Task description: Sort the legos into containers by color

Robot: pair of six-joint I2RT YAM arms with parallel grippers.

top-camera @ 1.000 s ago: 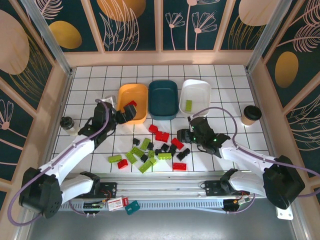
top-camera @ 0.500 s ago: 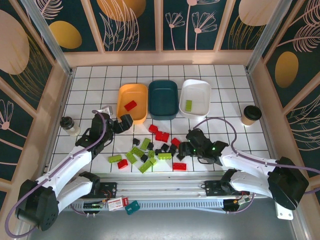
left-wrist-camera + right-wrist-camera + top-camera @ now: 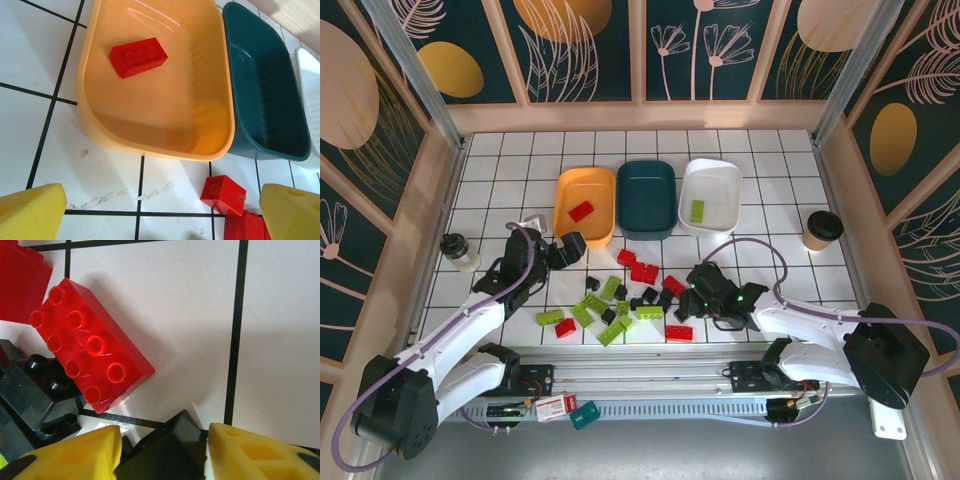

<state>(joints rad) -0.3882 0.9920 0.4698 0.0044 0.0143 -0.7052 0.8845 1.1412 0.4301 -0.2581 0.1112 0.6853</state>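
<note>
The left tool (image 3: pixel 160 214) is held spread and empty before the orange tub (image 3: pixel 150 145), where one red brick (image 3: pixel 138 57) lies. Loose legos (image 3: pixel 595 303) are scattered mid-bench. A black brick (image 3: pixel 155 460) is being closed on by the right tool (image 3: pixel 167 455); a clean lift toward the teal tub (image 3: pixel 646 198) is judged next.

bright, even overhead light; soft shadows; glare streak on orange tub (image 3: pixel 155 12); wrist close-ups slightly soft.

Robot test booth: tiled table (image 3: pixel 770 200) enclosed by floral panels (image 3: pixel 580 50)
</note>
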